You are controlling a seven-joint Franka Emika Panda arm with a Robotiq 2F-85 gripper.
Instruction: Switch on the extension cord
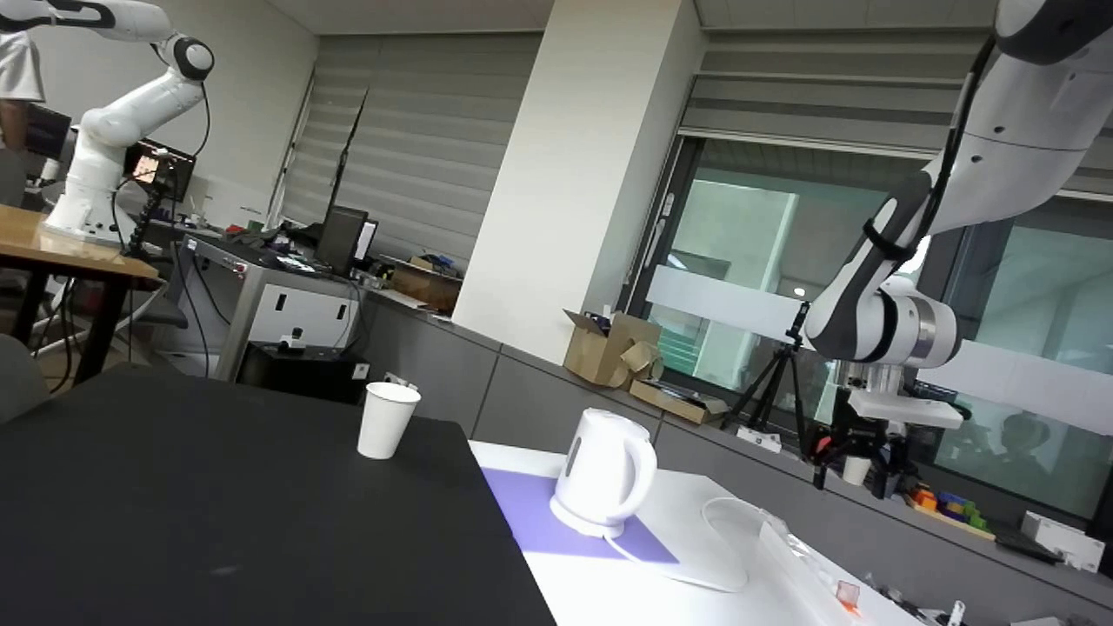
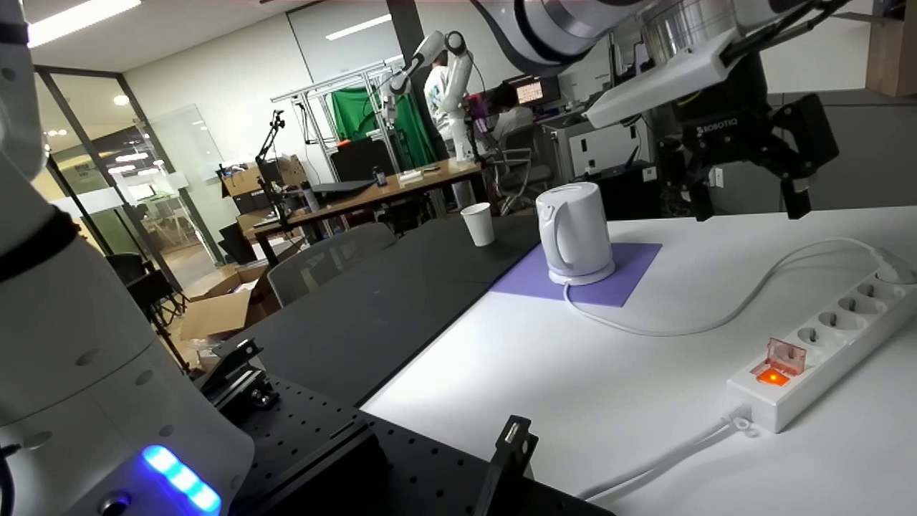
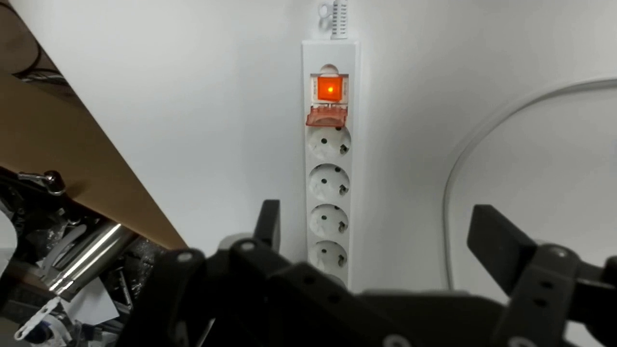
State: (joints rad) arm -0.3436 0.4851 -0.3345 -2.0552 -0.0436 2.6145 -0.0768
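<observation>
End effector (image 3: 375, 229) hangs spread wide, white table (image 3: 217, 120) stretching between extension cord (image 3: 329, 161) and edge (image 3: 110, 143).

The extension cord (image 3: 329, 161) is showing white, its switch (image 3: 330, 88) is glowing orange, the gripper (image 2: 749, 206) is looking black, and the kettle (image 2: 577, 233) and cup (image 1: 387, 420) are showing white, the mat (image 2: 637, 272) purple, the blinds (image 1: 435, 130) grey bands.
</observation>
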